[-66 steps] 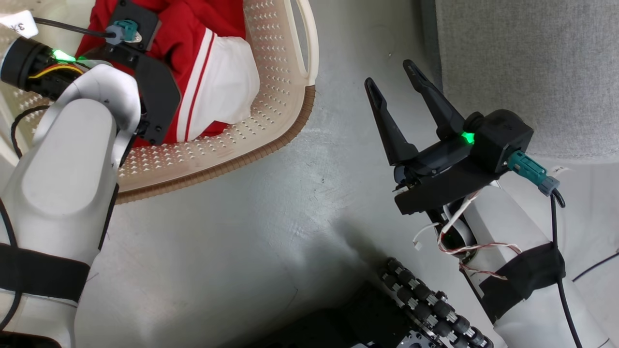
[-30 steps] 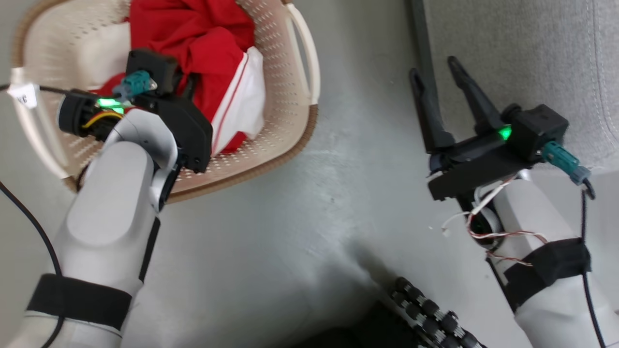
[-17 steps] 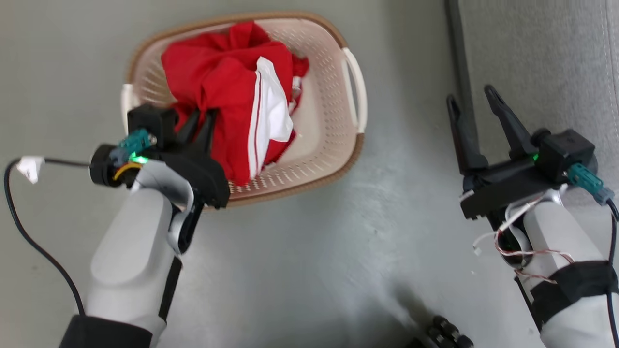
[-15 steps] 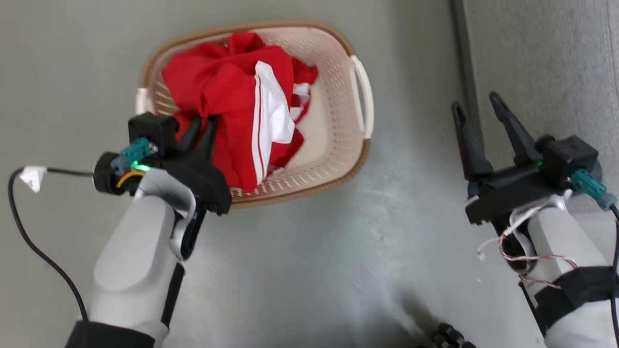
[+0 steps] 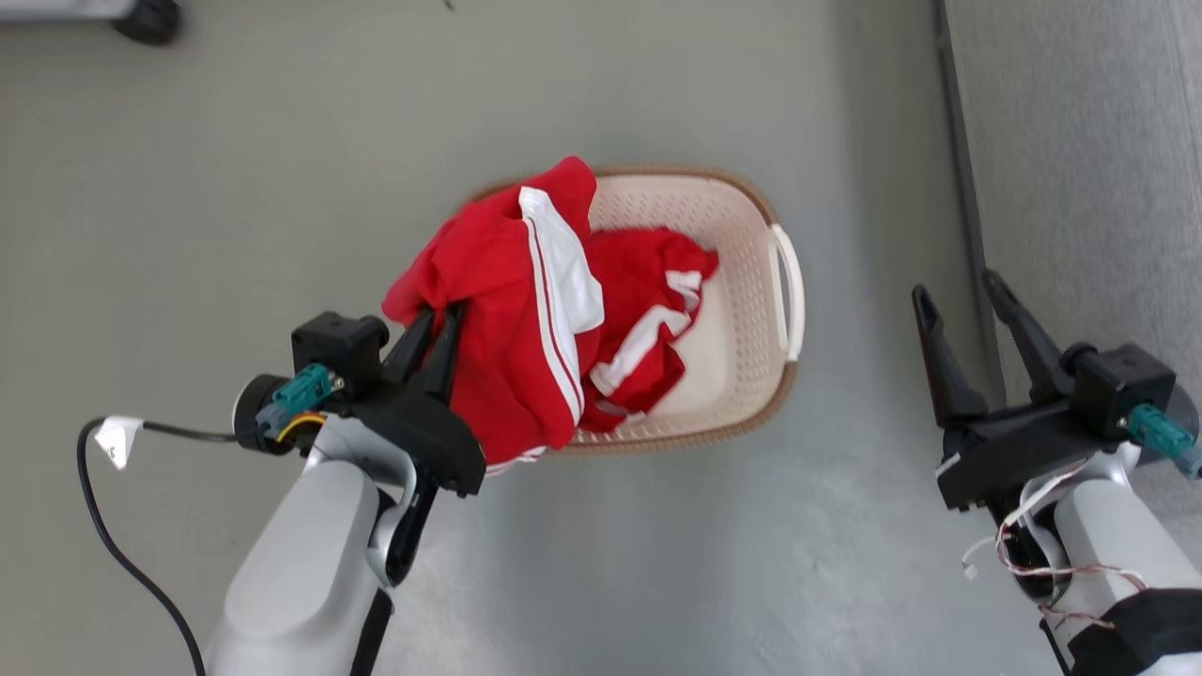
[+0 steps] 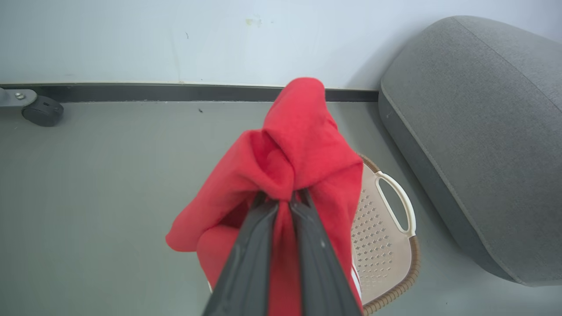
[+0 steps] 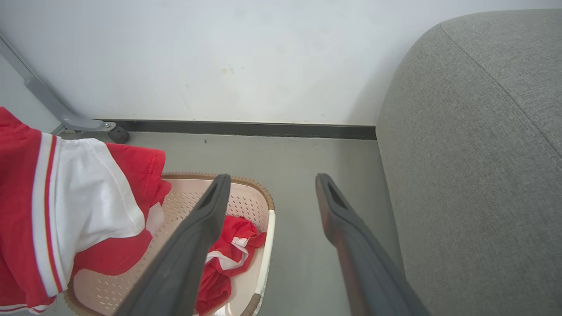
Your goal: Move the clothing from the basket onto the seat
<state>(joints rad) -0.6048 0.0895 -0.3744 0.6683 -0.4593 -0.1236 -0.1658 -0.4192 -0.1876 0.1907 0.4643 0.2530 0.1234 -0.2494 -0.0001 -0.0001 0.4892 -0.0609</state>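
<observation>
Clamping a fold of soft red fabric, the left gripper [image 5: 439, 319] [image 6: 281, 197] has its two dark fingers drawn nearly together, holding a red sports garment with a white panel and thin side stripes [image 5: 512, 357] [image 6: 303, 145] [image 7: 66, 206]. This held garment hangs free from the fingers, its lower edge over the near rim of the oval cream-white perforated plastic basket with a brown woven-look rim [image 5: 704, 437] [image 6: 382, 259] [image 7: 263, 193]. Half a second ago it was still bunched low across the basket; now most of it is lifted above the rim.

With that piece raised, a second red garment with white stripes [image 5: 648, 310] [image 7: 228, 250] lies crumpled and uncovered on the basket floor, where before it was largely hidden. The basket stands on the smooth grey floor [image 5: 235, 188]. The head view has swung since the earlier frames, so the basket shows nearer the middle of the picture.

Off to the robot's right, the right gripper [image 5: 956, 289] [image 7: 273, 177] holds nothing, its fingers spread wide as they were a second ago, beside the edge of the seat, a large grey woven-fabric cushion with rounded edges [image 5: 1080, 188] [image 6: 474, 131] [image 7: 474, 175]. No clothing lies on the seat.

Farther back, a dark baseboard strip [image 6: 131, 92] runs under a pale wall [image 6: 175, 39], with a black caster wheel [image 6: 42, 112] at its foot.
</observation>
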